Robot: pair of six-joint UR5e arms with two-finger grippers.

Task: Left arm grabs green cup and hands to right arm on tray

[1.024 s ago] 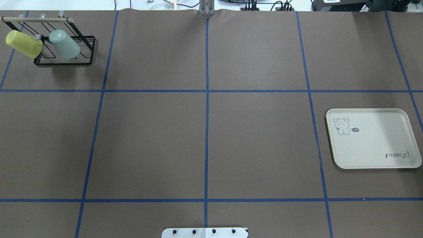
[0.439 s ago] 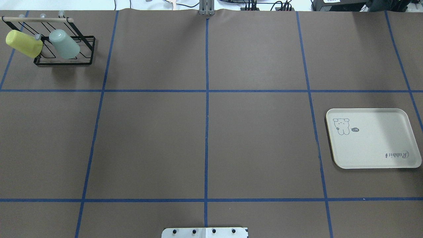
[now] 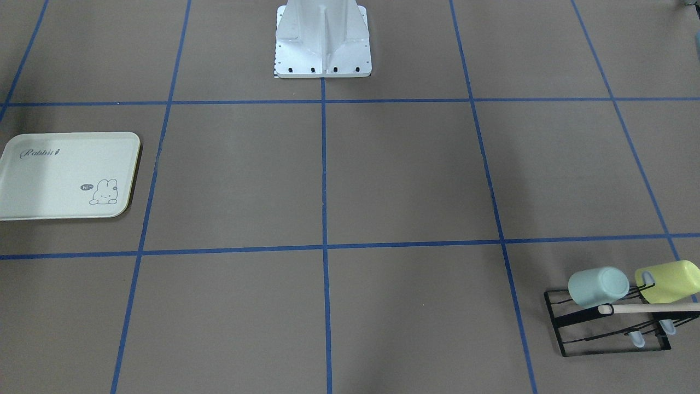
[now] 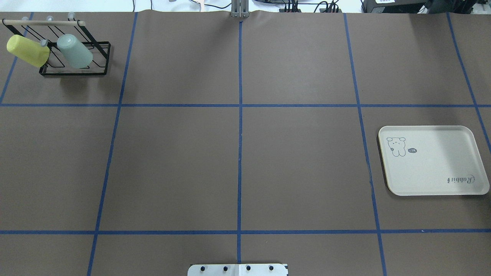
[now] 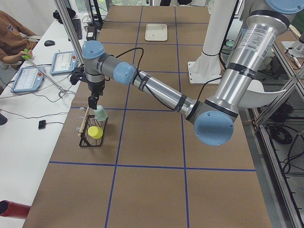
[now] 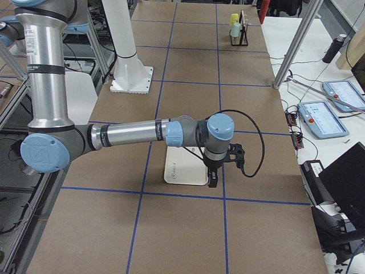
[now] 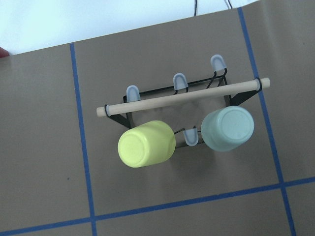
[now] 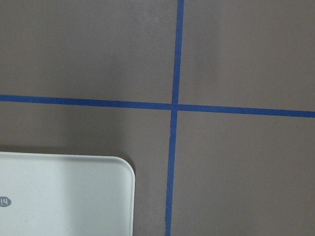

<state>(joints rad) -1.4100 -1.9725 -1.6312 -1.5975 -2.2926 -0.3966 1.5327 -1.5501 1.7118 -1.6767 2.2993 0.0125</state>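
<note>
The pale mint-green cup (image 4: 74, 51) hangs mouth-down on a black wire rack (image 4: 100, 72) at the far left; it also shows in the left wrist view (image 7: 227, 129) and the front view (image 3: 598, 286). My left gripper (image 5: 92, 102) hovers just above the rack in the exterior left view; I cannot tell if it is open or shut. The cream tray (image 4: 433, 168) lies bare at the right, also in the front view (image 3: 54, 175). My right gripper (image 6: 212, 181) hangs over the tray's edge (image 6: 182, 174); I cannot tell its state.
A yellow-green cup (image 4: 27, 50) hangs on the same rack beside the green one, under a wooden rod (image 7: 182, 96). The robot's white base (image 3: 322, 38) stands at the table's near middle. Blue tape lines grid the brown table. An operator sits beyond the far side.
</note>
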